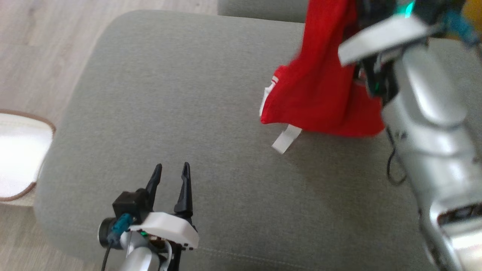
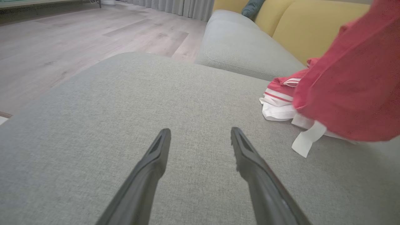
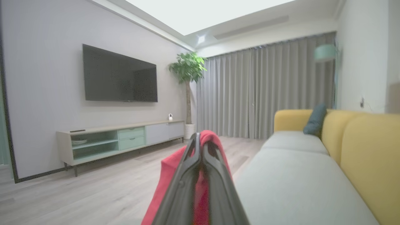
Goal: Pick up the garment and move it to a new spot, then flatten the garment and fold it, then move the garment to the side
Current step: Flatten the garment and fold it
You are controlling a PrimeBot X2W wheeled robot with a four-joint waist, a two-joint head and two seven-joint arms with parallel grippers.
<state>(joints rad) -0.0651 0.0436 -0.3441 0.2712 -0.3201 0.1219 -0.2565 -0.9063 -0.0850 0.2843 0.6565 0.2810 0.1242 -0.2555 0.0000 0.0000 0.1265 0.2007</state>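
**Red garment half raised over grey seat, held by the right gripper**

Item 1. Garment [image 1: 324, 94]: red cloth with white trim. Its upper part hangs from the right gripper; its lower part rests on the right side of the seat cushion [image 1: 188, 94]. The left wrist view shows the red cloth [image 2: 353, 93] draping down over a bunched part with red and white stripes [image 2: 278, 100] that lies on the cushion. A white strip [image 1: 286, 138] trails from the lower edge, flat on the grey fabric.

Item 2. Right gripper [image 3: 200, 137]: fingers pressed together with red cloth [image 3: 168, 175] pinched between them, raised above the seat. The silver right arm [image 1: 421, 113] crosses the right edge of the head view.

Item 3. Left gripper [image 1: 172, 165]: fingers spread apart with nothing between them, low over the front left part of the cushion, well apart from the garment. In its own wrist view the fingers [image 2: 156, 162] point across bare grey fabric.

Item 4. Surroundings: yellow backrest [image 3: 368, 150], teal pillow [image 3: 315, 120], wooden floor [image 1: 37, 37], wall television [image 3: 118, 75], low cabinet [image 3: 118, 137], potted plant [image 3: 187, 67], grey curtains [image 3: 259, 93]. A pale rounded object with a brown edge [image 1: 19, 150] sits on the floor left of the seat.
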